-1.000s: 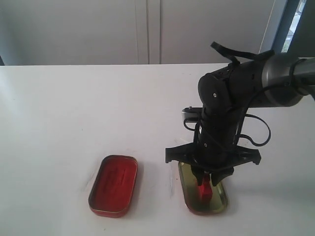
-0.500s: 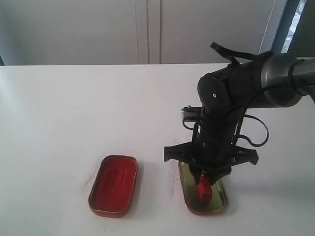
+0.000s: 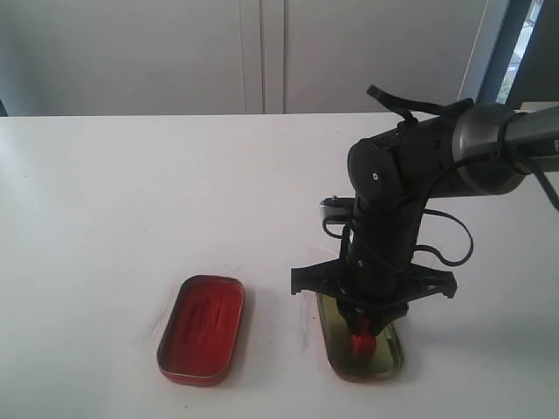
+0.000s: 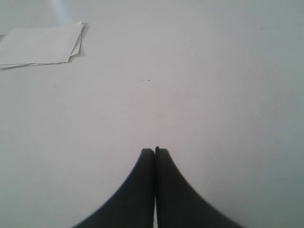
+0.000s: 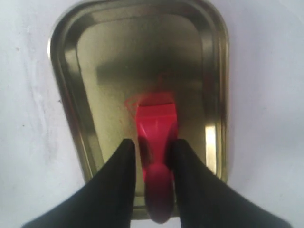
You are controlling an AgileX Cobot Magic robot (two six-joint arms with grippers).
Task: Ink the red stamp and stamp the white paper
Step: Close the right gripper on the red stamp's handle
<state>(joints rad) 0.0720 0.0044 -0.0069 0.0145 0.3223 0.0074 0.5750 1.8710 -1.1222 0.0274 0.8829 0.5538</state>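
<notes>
The red stamp stands with its block base on the floor of the gold tin lid. My right gripper is shut on its knob handle, one black finger on each side. In the exterior view the right gripper points straight down over the lid, and the stamp shows red below the fingers. The white paper lies flat on the table in the left wrist view, far from my left gripper, which is shut on nothing. No print shows on the paper.
The oblong red-filled ink tin lies open on the white table, left of the lid. The table's back edge is far behind both tins. Pale cabinet doors stand behind the table. The left arm is out of the exterior view.
My right arm has sunk slightly, bringing the gripper and the stamp lower into the gold lid. The ink tin has not moved.
</notes>
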